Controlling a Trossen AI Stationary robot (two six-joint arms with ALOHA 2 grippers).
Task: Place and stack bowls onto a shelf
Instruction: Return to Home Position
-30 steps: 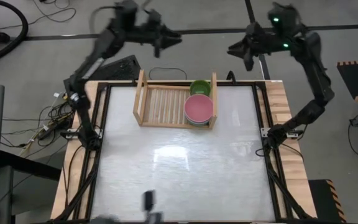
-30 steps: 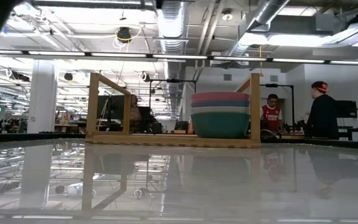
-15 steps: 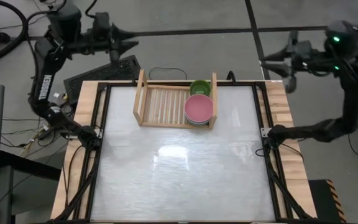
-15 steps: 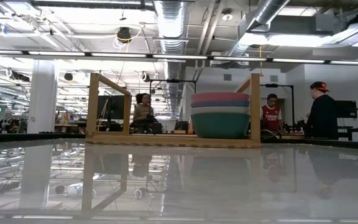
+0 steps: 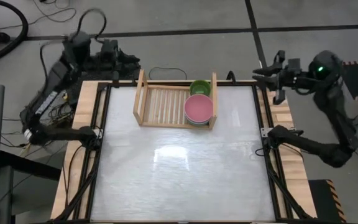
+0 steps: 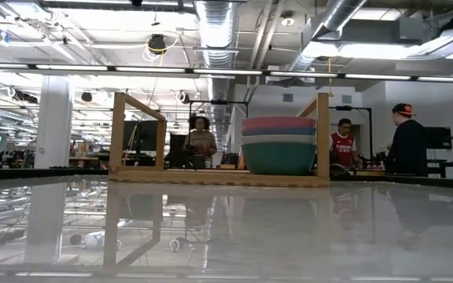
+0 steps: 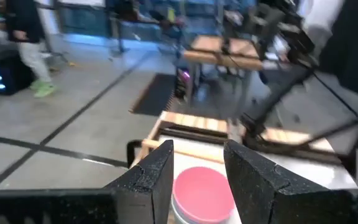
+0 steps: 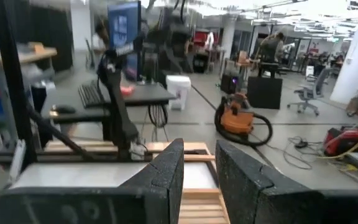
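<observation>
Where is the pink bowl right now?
In the high view the pink bowl sits topmost at the right end of the shelf, with the green bowl just behind it.

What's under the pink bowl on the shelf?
Under the pink bowl shows the rim of a pale blue bowl, then a teal bowl at the bottom. Their insides are covered, so I cannot count them.
</observation>
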